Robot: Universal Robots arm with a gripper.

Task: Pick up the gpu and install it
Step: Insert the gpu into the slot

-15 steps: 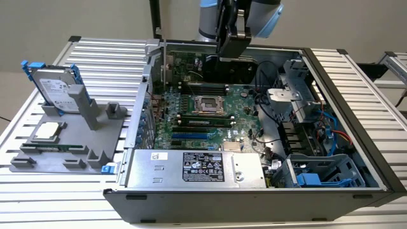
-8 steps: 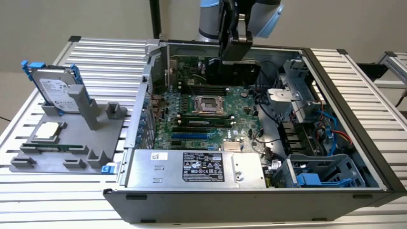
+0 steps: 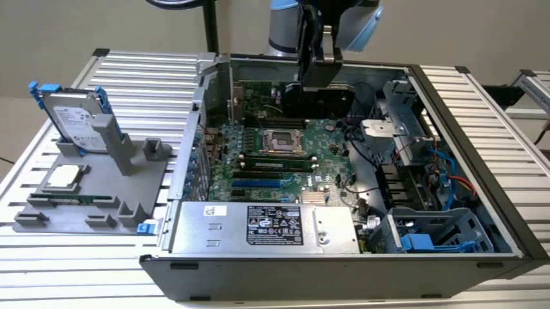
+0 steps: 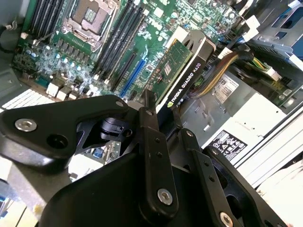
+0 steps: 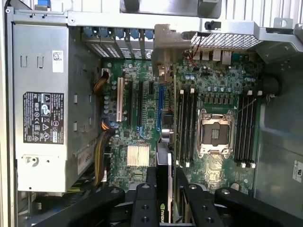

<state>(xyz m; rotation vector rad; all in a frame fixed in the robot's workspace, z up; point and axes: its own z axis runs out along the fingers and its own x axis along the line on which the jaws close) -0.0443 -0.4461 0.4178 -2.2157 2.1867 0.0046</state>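
1. gripper (image 4: 163, 116) is clamped on the gpu (image 4: 182, 75). In both wrist views there is one black finger on each face of the card, gripping at its near end.
2. The second wrist view shows the gpu on edge, with the green board on one face and the black cooler on the other. It points away from the gripper over the motherboard (image 5: 213, 90).
3. In the first wrist view the card is edge-on between the fingers. Its edge runs roughly in line with the blue slot (image 5: 159, 101), just beside the memory slots (image 5: 187, 125). The CPU socket (image 5: 215, 135) sits beyond those.
4. In the exterior view the arm comes down from the top. The gripper hangs over the far part of the open computer case (image 3: 326, 277), with the card above the board, not seated.
5. The power supply (image 3: 262, 228) lies along the near side of the case.
6. A hard drive (image 3: 76, 119) with blue rails stands upright in a grey fixture (image 3: 129, 187) on the desk (image 3: 138, 71). That is on the exterior view's left, well apart from the gripper.
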